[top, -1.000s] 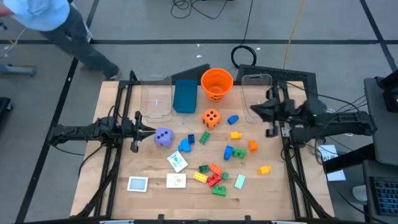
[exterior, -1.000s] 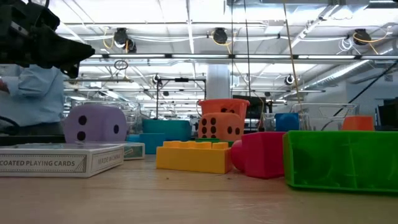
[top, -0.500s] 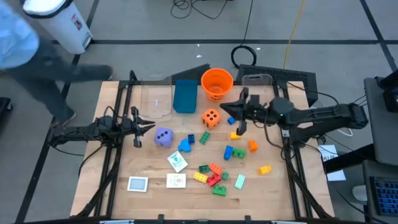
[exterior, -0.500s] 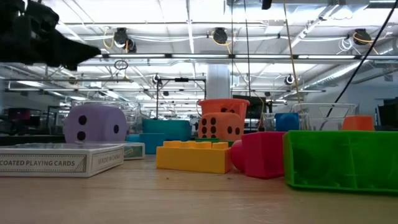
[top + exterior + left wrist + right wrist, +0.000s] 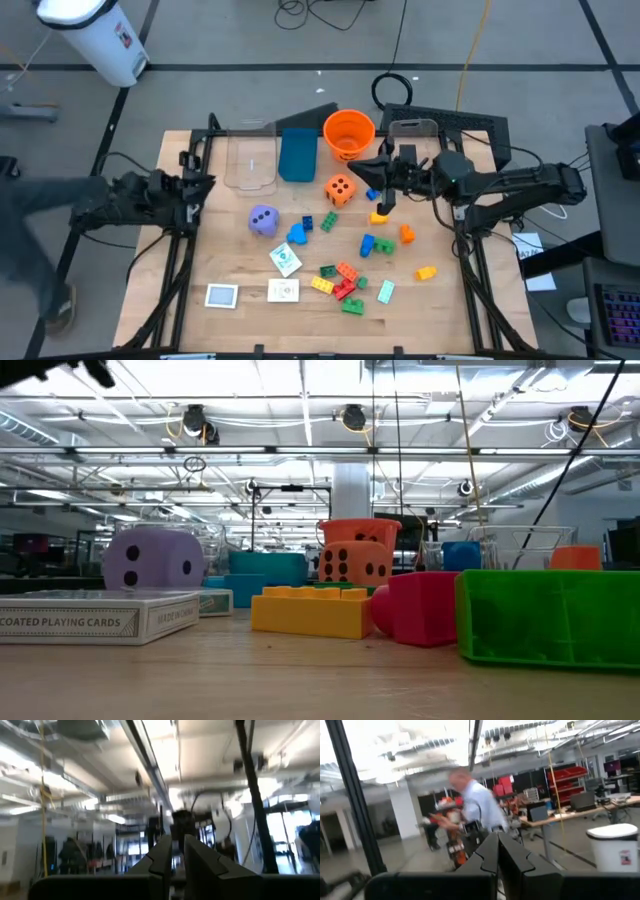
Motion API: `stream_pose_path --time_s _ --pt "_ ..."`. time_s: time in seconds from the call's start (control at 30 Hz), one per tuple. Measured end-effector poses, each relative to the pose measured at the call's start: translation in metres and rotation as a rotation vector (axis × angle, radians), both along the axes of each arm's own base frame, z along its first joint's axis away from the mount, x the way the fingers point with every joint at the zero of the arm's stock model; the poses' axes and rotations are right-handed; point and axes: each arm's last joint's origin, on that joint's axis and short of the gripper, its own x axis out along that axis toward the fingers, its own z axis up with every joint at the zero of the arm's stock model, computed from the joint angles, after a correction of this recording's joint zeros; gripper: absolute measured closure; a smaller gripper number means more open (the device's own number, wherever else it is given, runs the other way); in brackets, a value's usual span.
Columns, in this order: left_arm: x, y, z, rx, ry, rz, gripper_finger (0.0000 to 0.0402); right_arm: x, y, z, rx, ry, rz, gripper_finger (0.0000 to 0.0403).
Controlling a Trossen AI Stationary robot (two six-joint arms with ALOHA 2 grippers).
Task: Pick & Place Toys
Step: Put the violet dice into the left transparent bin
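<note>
Overhead, the right gripper (image 5: 377, 166) hangs above the blue brick (image 5: 375, 192) — fingers pressed shut, empty — left gripper's (image 5: 196, 192) nearly shut.

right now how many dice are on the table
2. The orange die sits just in front of the orange bucket; the purple die lies nearer the table's left side, beside a blue brick. None looks hidden.
</note>
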Motion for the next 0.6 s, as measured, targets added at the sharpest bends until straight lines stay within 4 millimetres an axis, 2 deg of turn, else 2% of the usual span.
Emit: stream_pose_path --time_s 0.1,0.2,0.33,0.43,0.6 --pt "0.011 0.000 0.026 0.011 0.132 0.006 0.0339 0.005 0.000 0.013 -0.029 0.064 -0.008 0.0403" --pt "0.031 0.001 0.050 -0.005 0.251 -0.001 0.0339 0.013 0.000 0.022 -0.051 0.135 -0.011 0.0403" --pt "0.065 0.001 0.076 -0.108 0.355 -0.039 0.0339 0.027 0.001 0.020 -0.057 0.219 0.010 0.0403" --pt "0.090 0.002 0.085 -0.221 0.397 -0.077 0.0339 0.034 0.003 0.014 -0.040 0.240 0.053 0.0403" --pt "0.120 0.002 0.087 -0.413 0.445 -0.128 0.0339 0.038 0.003 0.011 -0.025 0.248 0.064 0.0403"
